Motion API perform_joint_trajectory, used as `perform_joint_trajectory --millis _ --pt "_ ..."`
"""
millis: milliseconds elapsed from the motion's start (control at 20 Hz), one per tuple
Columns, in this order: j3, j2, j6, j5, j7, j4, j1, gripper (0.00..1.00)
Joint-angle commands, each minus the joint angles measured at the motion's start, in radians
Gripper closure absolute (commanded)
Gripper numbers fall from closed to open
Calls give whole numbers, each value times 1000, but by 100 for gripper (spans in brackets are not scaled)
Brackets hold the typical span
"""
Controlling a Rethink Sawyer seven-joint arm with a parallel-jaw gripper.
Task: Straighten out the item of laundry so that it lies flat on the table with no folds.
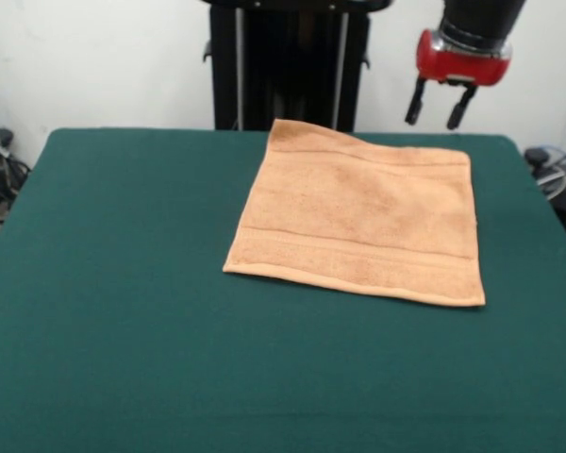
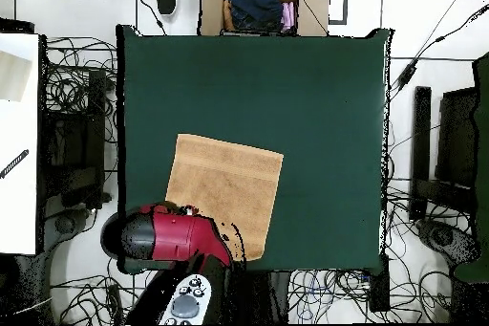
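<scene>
The item of laundry [image 1: 363, 215], a peach-orange towel with woven border bands, lies spread out and flat on the dark green table [image 1: 123, 283], toward the far right part in the front view. In the overhead view the towel [image 2: 224, 186] lies near the table's [image 2: 315, 102] lower left edge. My gripper [image 1: 440, 105] hangs in the air above and behind the towel's far right corner, open, with nothing between its black fingers [image 1: 415, 100]. From overhead, the red arm head [image 2: 164, 236] covers the towel's lower left corner.
A cardboard box [image 2: 260, 5] of clothes stands beyond the table's top edge in the overhead view. Cables and black stands [image 2: 420, 150] lie on the floor around the table. A white desk [image 2: 17, 141] is at the left.
</scene>
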Motion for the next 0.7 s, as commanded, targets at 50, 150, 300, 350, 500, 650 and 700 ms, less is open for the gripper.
perform_joint_trajectory --millis 50,150,300,350,500,650,700 --pt "24 -8 104 -37 119 -66 -29 0" --pt "34 -7 99 -36 117 -62 -39 0" --pt "56 1 91 -31 112 -57 -59 0" --pt "57 -1 92 -33 112 -56 -60 0" --pt "65 -4 89 -33 113 -47 -67 0" --pt "69 -2 85 -32 115 -45 -71 0" --pt "67 -3 86 -34 116 -45 -68 0"
